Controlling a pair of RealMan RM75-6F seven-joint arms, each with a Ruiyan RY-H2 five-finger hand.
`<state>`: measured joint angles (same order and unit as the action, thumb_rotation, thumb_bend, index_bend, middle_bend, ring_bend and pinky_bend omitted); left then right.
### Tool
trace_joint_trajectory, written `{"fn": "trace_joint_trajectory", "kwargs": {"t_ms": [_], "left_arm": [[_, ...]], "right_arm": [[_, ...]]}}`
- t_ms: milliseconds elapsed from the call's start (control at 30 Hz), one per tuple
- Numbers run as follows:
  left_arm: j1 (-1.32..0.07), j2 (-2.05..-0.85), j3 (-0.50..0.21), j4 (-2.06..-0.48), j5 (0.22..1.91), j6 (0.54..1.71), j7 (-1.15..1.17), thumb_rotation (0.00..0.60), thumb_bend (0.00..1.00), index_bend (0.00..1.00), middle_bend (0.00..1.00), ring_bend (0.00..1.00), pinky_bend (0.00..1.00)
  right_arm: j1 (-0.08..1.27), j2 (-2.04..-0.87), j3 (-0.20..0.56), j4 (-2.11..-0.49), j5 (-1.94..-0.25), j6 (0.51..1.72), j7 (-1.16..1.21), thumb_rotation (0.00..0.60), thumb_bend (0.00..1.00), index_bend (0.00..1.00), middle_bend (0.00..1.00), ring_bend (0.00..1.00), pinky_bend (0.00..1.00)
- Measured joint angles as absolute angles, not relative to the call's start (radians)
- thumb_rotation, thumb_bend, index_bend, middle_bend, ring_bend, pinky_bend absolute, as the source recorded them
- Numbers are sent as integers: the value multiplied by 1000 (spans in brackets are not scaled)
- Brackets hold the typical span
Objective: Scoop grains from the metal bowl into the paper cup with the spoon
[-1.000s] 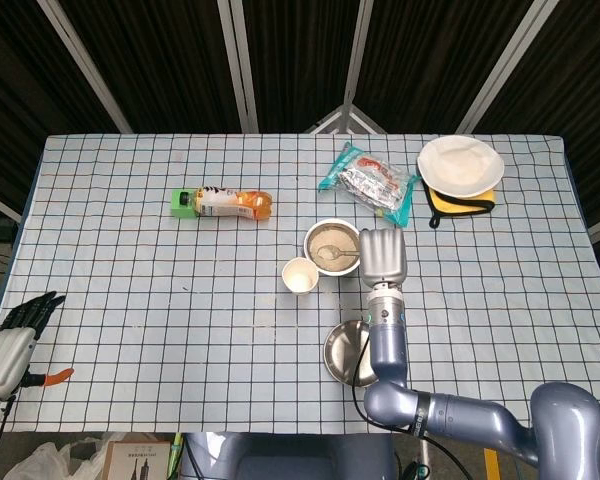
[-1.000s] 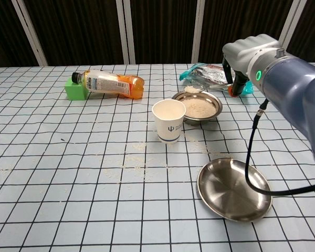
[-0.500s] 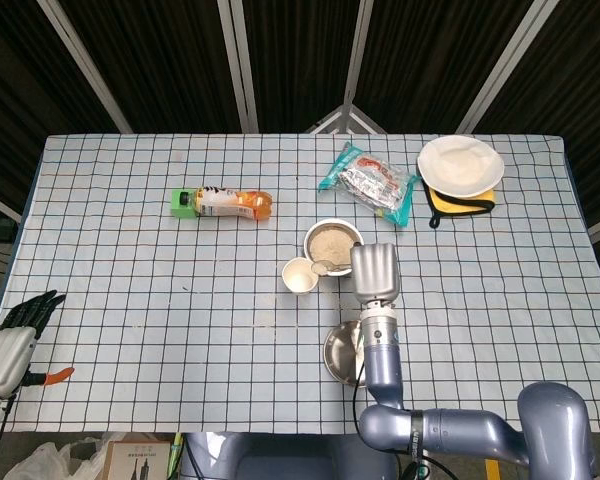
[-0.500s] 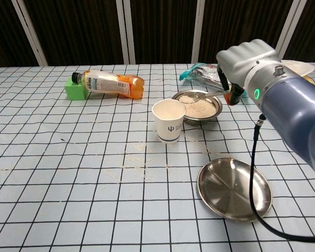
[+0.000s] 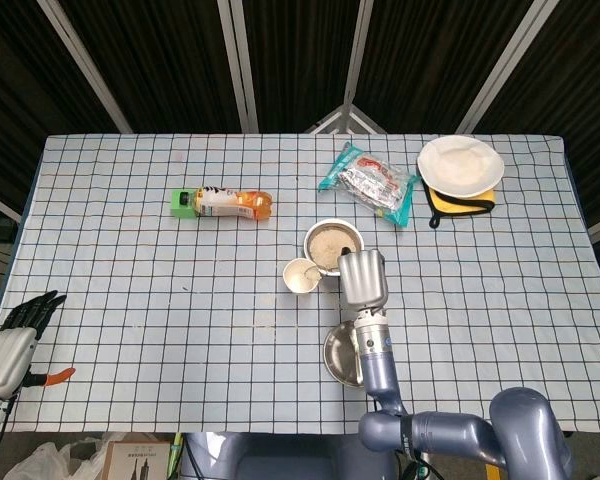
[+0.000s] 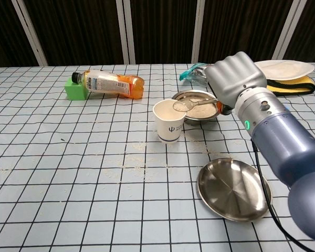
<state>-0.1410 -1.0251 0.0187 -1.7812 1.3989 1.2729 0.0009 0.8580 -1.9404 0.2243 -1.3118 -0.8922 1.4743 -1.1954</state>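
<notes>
While right hand (image 6: 235, 79) grips one spoon (image 6: 181, 105) over one paper cup (image 6: 169, 121), left hand (image 5: 10, 345) spread.

Even, bright overhead light is falling across the desk (image 5: 130, 260) in both views, leaving only soft, short shadows under the things on it, while the backdrop behind is staying dark. A mild glare is showing on the empty metal plate (image 6: 232, 189) in the chest view, and the right hand (image 6: 235, 79) close to that camera is looking large and slightly soft at its edges. The head view is staying sharp in the middle, though the desk edges are bowing a little toward the corners.
</notes>
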Motion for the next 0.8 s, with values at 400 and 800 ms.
{"fn": "trace_joint_trajectory", "kwargs": {"t_ms": [400, 800], "left_arm": [[-144, -1022, 19, -1785, 1397, 1266, -7, 600, 0, 0, 0, 0, 0], [-144, -1017, 21, -1792, 1394, 1262, -14, 600, 0, 0, 0, 0, 0]], "right_arm": [[883, -2021, 129, -1036, -1141, 1486, -1103, 600, 693, 698, 914, 982, 1000], [868, -2028, 128, -1018, -1206, 1477, -1108, 600, 693, 701, 914, 982, 1000]]}}
